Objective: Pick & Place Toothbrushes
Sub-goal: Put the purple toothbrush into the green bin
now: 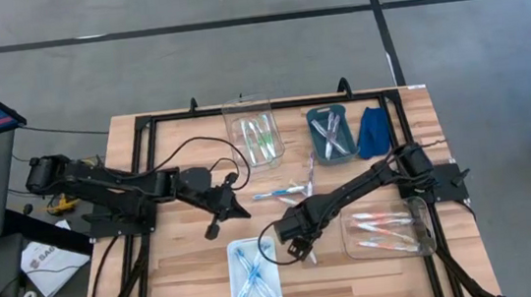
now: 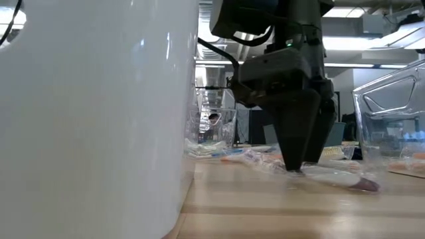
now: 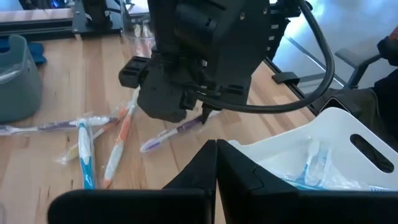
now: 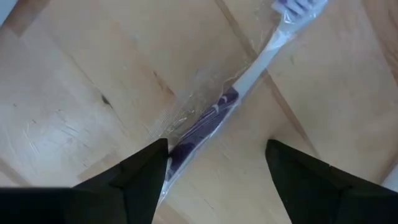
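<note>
Right gripper (image 1: 301, 249) low over the counter (image 1: 190, 275) near centre, at about 6 o'clock from the loose pile, fingers spread apart, tips down at the wood; in the right wrist view a purple-handled wrapped toothbrush (image 4: 214, 118) lies flat on the boards between the two dark fingers (image 4: 140, 180), one finger at or over its wrapper edge, not clamped. Same purple toothbrush shows in the left wrist view just under that gripper. Left gripper (image 1: 215, 216) off at 9 o'clock from the right one, closed with nothing in it, hovering above the counter. Loose toothbrushes (image 1: 290, 190) lie on the counter at 12 o'clock from the right gripper, blue and orange handles crossing, touching each other. White tray (image 1: 255, 274) at 7 o'clock from the right gripper, just beside it, holds blue toothbrushes. Clear bin (image 1: 391, 230) at 3 o'clock holds orange-pink ones. Second clear bin (image 1: 252, 128) at the far edge, 11 o'clock, holds green ones. Teal bin (image 1: 331, 132) at 1 o'clock holds whitish-grey ones, folded blue cloth (image 1: 372, 131) touching its right side. Low view: right gripper tips on or just above the wood, cannot tell which.
</note>
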